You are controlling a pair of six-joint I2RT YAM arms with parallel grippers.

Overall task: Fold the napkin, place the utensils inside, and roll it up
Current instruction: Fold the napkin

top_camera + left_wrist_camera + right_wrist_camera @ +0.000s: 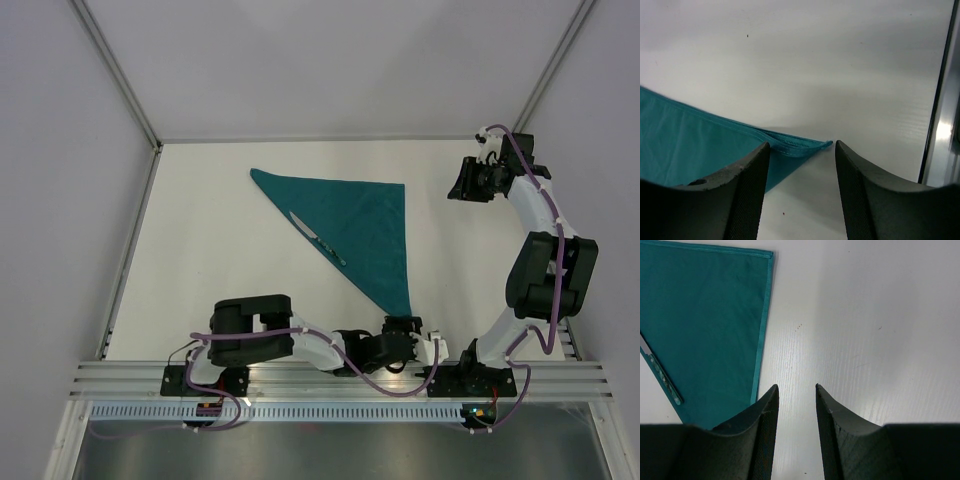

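A white table (220, 260) lies flat between pale grey walls (340, 60), with a slanted metal post (115, 70) at each far corner, ridged aluminium rails (120, 378) along its near edge, and a perforated strip (330, 410) just below them.

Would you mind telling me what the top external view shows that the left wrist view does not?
Only the top external view shows the whole triangular napkin, the utensil along its long edge, and the right tool. Only the left wrist view shows the stitched hem at the napkin's near corner, between the open fingers of the left tool. Both show teal cloth on the white table.
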